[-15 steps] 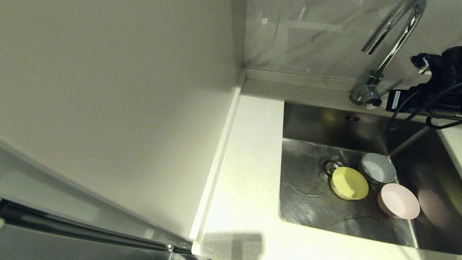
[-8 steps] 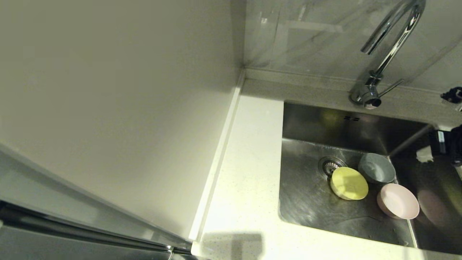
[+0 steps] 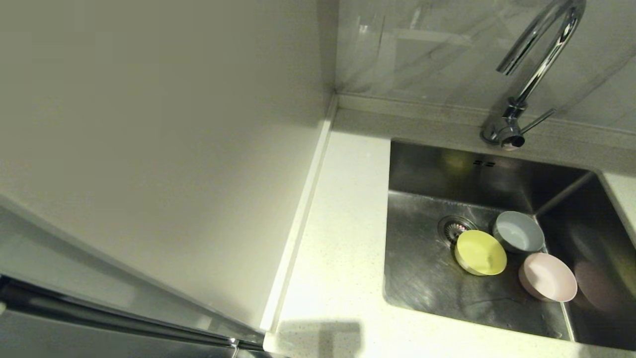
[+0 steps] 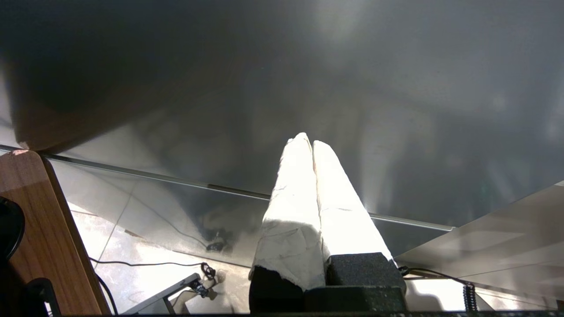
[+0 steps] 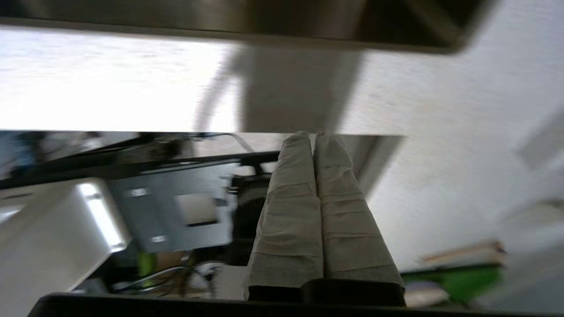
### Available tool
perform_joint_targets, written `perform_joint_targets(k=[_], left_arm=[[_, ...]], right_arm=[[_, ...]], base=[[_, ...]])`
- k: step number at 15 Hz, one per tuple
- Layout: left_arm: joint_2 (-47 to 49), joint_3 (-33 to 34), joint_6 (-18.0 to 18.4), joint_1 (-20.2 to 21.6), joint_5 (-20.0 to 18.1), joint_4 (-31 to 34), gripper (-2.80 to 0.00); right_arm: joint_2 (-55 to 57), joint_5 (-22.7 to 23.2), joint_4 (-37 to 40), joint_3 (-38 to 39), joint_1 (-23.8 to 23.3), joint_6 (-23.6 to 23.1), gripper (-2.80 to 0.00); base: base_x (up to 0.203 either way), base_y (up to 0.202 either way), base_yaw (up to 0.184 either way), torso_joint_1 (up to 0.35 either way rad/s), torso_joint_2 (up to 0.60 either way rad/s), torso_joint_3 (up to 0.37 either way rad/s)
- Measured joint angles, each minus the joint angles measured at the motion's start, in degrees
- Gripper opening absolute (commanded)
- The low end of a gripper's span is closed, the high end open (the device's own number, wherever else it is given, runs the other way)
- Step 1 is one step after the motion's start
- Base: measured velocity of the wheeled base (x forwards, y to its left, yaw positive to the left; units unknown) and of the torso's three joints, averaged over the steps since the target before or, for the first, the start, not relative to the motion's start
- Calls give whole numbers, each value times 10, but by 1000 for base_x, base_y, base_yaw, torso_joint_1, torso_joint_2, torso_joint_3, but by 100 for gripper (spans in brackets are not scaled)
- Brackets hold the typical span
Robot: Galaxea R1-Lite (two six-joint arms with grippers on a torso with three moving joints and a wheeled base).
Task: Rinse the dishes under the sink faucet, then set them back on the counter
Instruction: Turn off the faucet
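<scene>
- Sink (image 3: 427,278): stainless basin set in the counter (image 3: 343,238), all three bowls lying on its floor, none on the counter yet.
- Yellow-green bowl (image 3: 481,252) sits just beside the drain (image 3: 454,227), its rim overlapping the drain's edge from this angle.
- Grey-blue bowl (image 3: 518,231) touches the yellow-green one, on the faucet side of it.
- Pink bowl (image 3: 548,276) lies close to both, nearest the sink's front wall (looks tilted, opening turned partly sideways).
- Faucet (image 3: 534,64): chrome gooseneck on the ledge behind the sink, side lever sticking out; can't tell if water is running.
- Left gripper (image 4: 308,143): both taped fingers (image 4: 291,207) pressed flat together, nothing between them. Past the tips is only a dark shiny panel; no bowl anywhere near them.
- Right gripper (image 5: 313,136): fingers (image 5: 291,207) likewise pressed together, holding nothing. Ahead of the tips runs the white speckled counter edge with the steel sink rim beyond (blurred); bowls well apart from these fingers.
- Neither arm appears in the head view.
</scene>
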Motion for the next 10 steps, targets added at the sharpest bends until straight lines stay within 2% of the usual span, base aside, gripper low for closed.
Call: perform_joint_targets(k=[2,3,7,10], left_arm=[[0,0,0,0,0,0,-280],[0,0,0,0,0,0,-280],[0,0,0,0,0,0,-280],[0,0,0,0,0,0,-280]], right_arm=[[-1,-64,2,-1,5,0,-280],[2,-78,7,-1,6,-1,-280],[23,-82,99,-17,7,-1,-280],[60,-81,115,-44,7,-18,-280]], base=[[0,0,0,0,0,0],[0,0,0,0,0,0],[0,0,0,0,0,0],[0,0,0,0,0,0]])
